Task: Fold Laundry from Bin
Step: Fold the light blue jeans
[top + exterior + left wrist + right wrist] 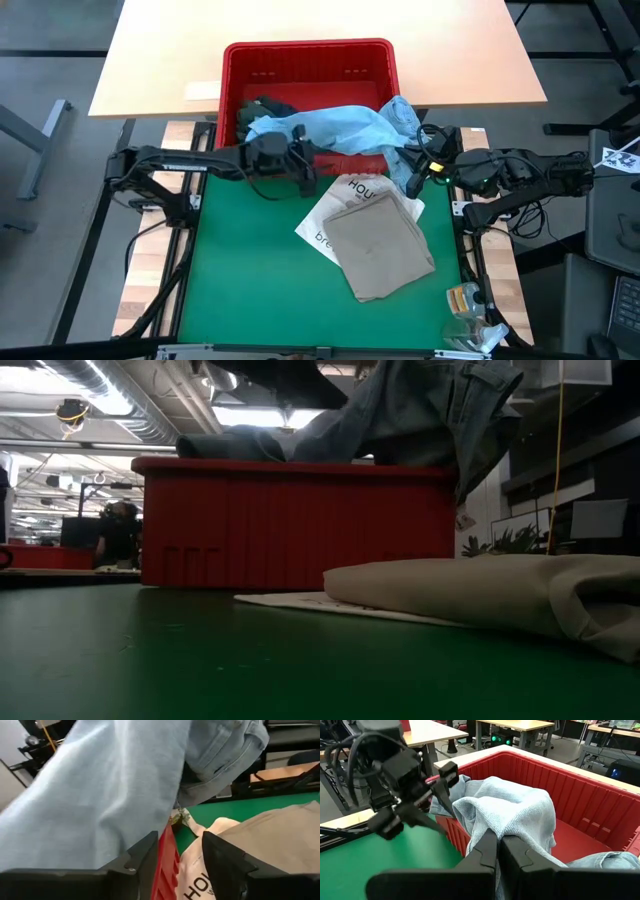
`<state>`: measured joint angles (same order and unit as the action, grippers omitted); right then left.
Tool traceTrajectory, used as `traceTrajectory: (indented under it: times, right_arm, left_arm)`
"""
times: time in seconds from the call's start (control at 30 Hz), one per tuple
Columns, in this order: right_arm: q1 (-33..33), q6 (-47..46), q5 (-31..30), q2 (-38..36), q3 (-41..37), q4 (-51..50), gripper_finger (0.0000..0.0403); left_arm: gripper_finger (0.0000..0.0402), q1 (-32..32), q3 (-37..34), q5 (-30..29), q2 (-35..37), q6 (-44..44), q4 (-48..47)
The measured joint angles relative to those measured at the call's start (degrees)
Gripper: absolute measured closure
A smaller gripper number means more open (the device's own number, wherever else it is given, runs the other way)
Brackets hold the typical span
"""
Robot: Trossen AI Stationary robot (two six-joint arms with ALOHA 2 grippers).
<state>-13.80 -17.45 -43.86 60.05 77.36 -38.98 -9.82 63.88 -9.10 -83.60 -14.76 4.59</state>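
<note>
Legible text appears on one item only: the white tote bag [335, 205], lying beside the left gripper [308, 172]. Black print reads "HOU" at its exposed upper edge and "bre" at its lower-left edge. No other markings are readable.

One rectangular red plastic bin [308, 62] holds two garments: a pair of light blue jeans [335, 125] and a dark garment [268, 106]. Just beside the bin lie one folded beige garment [382, 246] and one white printed tote bag [338, 200].

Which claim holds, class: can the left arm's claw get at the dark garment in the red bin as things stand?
Probably not directly: the light blue jeans drape across the bin between the left claw and the dark garment.
</note>
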Motion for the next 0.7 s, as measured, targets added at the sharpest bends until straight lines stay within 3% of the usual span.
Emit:
traceTrajectory:
  times: [0.3,0.47,0.7]
  right_arm:
    - [0.0,0.0,1.4,0.0,0.0,0.0,0.0398]
    - [0.0,0.0,1.5,0.0,0.0,-0.1,0.0398]
    - [0.0,0.0,1.5,0.0,0.0,-0.1,0.0398]
  left_arm:
    - [0.0167,1.0,0.0,-10.1,-8.4,-2.3,6.4]
    - [0.0163,1.1,0.0,-17.5,-10.0,-2.3,6.6]
    - [0.0165,2.5,0.0,-23.1,-9.7,-2.4,10.7]
